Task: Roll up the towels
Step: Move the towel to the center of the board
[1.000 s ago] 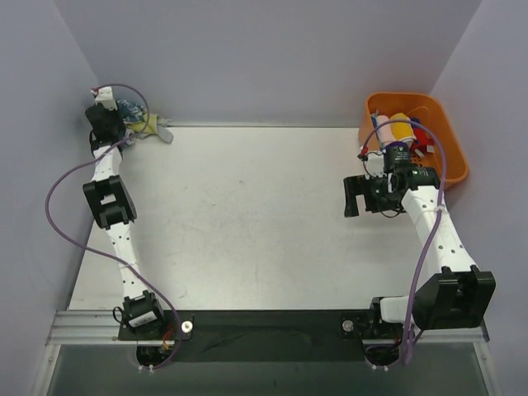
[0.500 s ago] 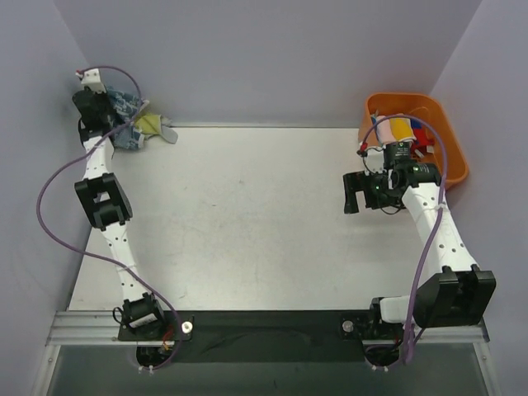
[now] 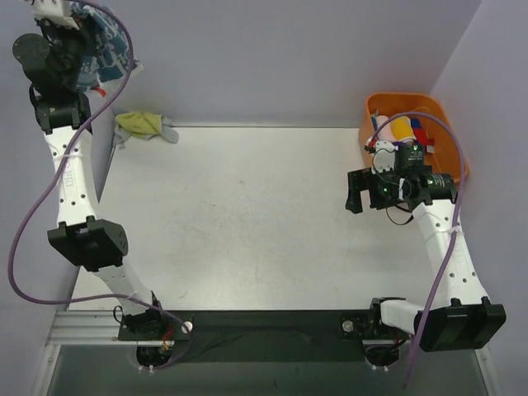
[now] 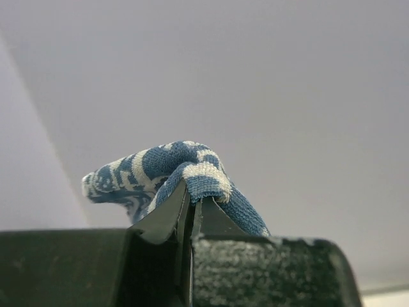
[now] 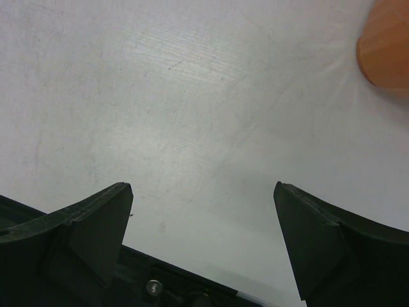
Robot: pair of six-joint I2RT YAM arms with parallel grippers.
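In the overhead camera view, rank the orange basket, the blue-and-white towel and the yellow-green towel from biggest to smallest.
1. orange basket
2-3. blue-and-white towel looks bigger than yellow-green towel, but it hangs raised, nearer the camera, so unsure.

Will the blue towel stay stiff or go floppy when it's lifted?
Probably floppy: the blue towel droops over the shut left gripper. Likely light, since one small pinch holds it up. Its rough weave probably keeps it from slipping.
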